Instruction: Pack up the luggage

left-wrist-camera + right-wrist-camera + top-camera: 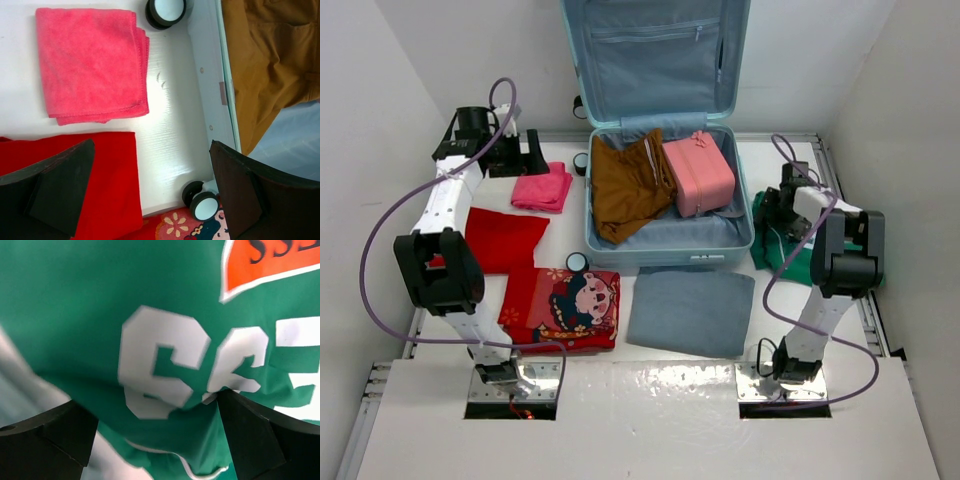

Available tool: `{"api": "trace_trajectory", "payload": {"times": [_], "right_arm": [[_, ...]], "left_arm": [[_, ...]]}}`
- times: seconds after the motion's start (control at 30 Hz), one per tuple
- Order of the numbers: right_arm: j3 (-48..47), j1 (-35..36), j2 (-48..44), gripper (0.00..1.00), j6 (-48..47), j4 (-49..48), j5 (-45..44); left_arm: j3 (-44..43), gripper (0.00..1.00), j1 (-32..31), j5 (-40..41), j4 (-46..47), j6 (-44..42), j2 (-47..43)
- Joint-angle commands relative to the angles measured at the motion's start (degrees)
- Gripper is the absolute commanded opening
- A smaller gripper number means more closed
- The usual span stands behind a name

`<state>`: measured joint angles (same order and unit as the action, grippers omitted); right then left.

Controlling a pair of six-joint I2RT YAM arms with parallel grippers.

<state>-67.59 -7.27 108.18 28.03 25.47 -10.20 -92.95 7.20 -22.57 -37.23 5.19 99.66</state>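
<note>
The left pincer stands wide open with nothing between its dark fingers. It hangs over the white counter, just off the left wall of the luggage. A red cloth lies under its outer finger, left of the luggage. A folded pink towel lies behind that cloth, also left of the luggage and near its rear wheel. The front wheel sits close to the inner finger.

The right pincer is also spread wide and grips nothing. It is low over a green jersey with white numerals and an orange patch. The cloth bunches up between the fingers, and I cannot tell whether they touch it. In the overhead view this pincer and the jersey are just right of the luggage.

The luggage is a pale blue case lying open at the middle back of the counter. Its lid stands upright behind it. Inside, a brown garment fills the left part. A small pink boxy case rests to the right, partly over the garment.

In front of the luggage lies a folded grey-blue cloth. A red cloth printed with a cartoon figure lies to the front left.
</note>
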Motion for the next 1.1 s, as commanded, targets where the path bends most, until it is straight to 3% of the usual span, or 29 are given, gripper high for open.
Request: {"api": "trace_trajectory", "payload": {"times": [0.0, 0.07, 0.17, 0.2, 0.3, 0.33, 0.4, 0.5, 0.63, 0.83, 1.07], "right_arm": [[-0.5, 2.4, 3.3, 0.94, 1.2, 0.8, -2.2], [0.0, 2.4, 3.6, 0.90, 0.8, 1.8, -2.7], [0.9, 2.0, 3.2, 0.57, 0.5, 1.9, -2.0], [1.7, 1.8, 3.3, 0.40, 0.1, 1.8, -1.9], [3.1, -0.3, 2.3, 0.21, -0.6, 2.5, -1.1], [3.2, -0.8, 1.9, 0.10, -1.0, 2.7, -0.6], [2.2, -3.4, 0.1, 0.00, -3.2, 4.3, 2.7], [0.0, -6.7, -4.3, 0.00, -5.6, 6.6, 12.3], [-3.3, -11.9, -12.0, 0.00, -7.2, 7.7, 35.9], [-4.7, -7.2, -22.2, 0.00, -11.3, 7.4, 46.5], [-6.4, 9.2, -21.2, 0.00, -1.6, -0.4, 45.6]], "left_arm": [[-2.8, 1.00, 1.3, 0.5, 0.3, 0.3, -0.3], [-2.8, 1.00, 1.8, 0.5, 0.3, 0.3, -0.3], [-3.3, 1.00, 1.9, 1.0, -0.2, 0.3, 0.4], [-3.3, 1.00, 2.4, 1.0, -0.2, 0.3, 0.9], [-4.0, 1.00, 2.4, 1.0, -0.2, 0.8, 1.4], [-4.5, 1.00, 2.4, 1.0, -0.2, 0.8, 1.4], [-4.5, 1.00, 2.9, 1.6, -0.7, 0.8, 1.9], [-4.5, 1.00, 2.9, 0.9, -0.7, 1.3, 2.5], [-4.5, 1.00, 2.9, -0.8, -0.7, 1.8, 3.0], [-4.5, 1.00, 2.9, -2.0, -0.7, 1.8, 3.0], [-2.9, 1.00, 2.9, -1.7, -0.7, 1.8, 3.0]]}}
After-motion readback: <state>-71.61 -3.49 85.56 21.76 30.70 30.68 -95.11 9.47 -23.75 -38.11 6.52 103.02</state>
